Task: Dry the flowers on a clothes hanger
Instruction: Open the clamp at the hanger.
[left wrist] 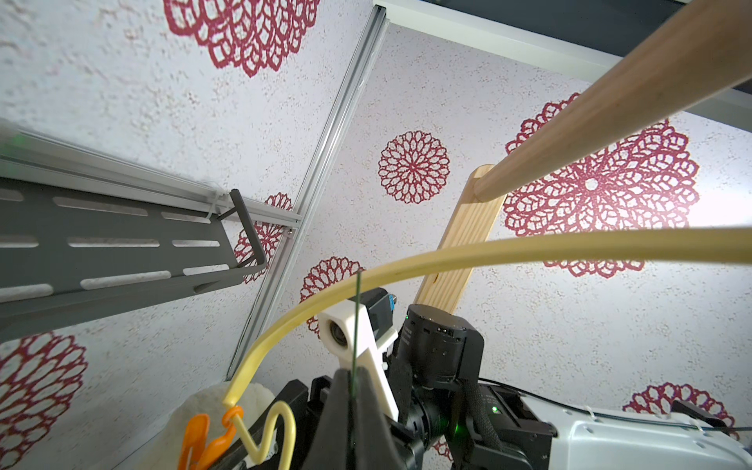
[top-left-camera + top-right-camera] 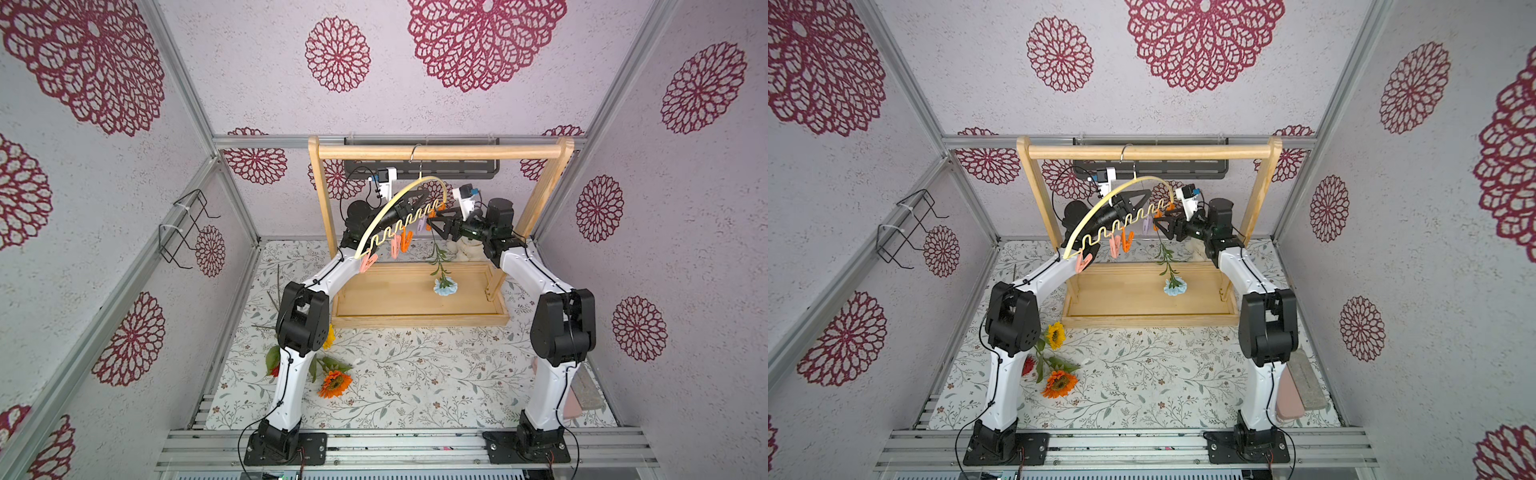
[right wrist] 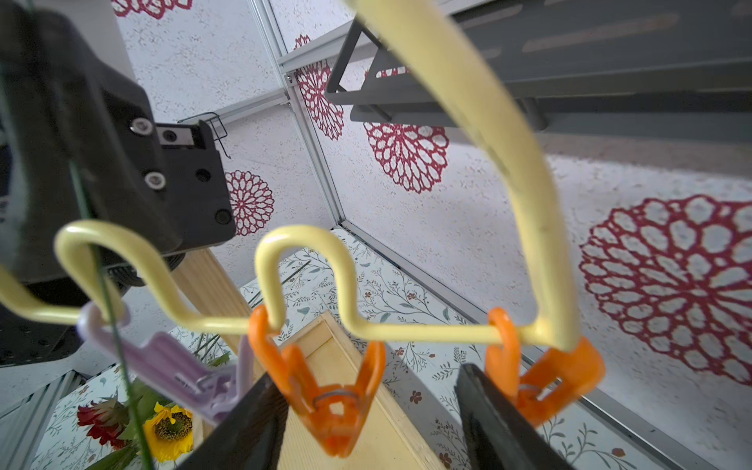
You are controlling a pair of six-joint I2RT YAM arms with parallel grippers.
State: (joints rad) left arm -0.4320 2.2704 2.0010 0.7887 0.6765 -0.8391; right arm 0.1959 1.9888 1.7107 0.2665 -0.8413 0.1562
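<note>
The clothes hanger (image 3: 523,175) hung by its metal hook (image 2: 414,151) from the top rail of the wooden rack (image 2: 440,152), swung at an angle so that one end pointed out toward the front. Both arms reached up to it from either side.

The left gripper (image 1: 353,378) was closed tight on the thin green stem (image 1: 357,309) of the light-blue carnation (image 2: 445,286). The flower dangled head down over the rack's wooden base (image 2: 415,320), and its stem ran just beside the lilac clothespin (image 3: 171,366) on the wavy bar.

The right gripper (image 3: 366,378) had its jaws apart, one on each side of an orange clothespin (image 3: 333,403). A gap showed on one side of the pin; whether the other finger touched it could not be told. A second orange clothespin (image 3: 545,378) hung at the end of the bar, just past the far finger.

The other three flowers lay on the patterned tablecloth (image 2: 415,374) by the left arm: the sunflower (image 2: 1055,336), the red bloom (image 2: 1028,365) and the orange bloom (image 2: 335,383)
</note>
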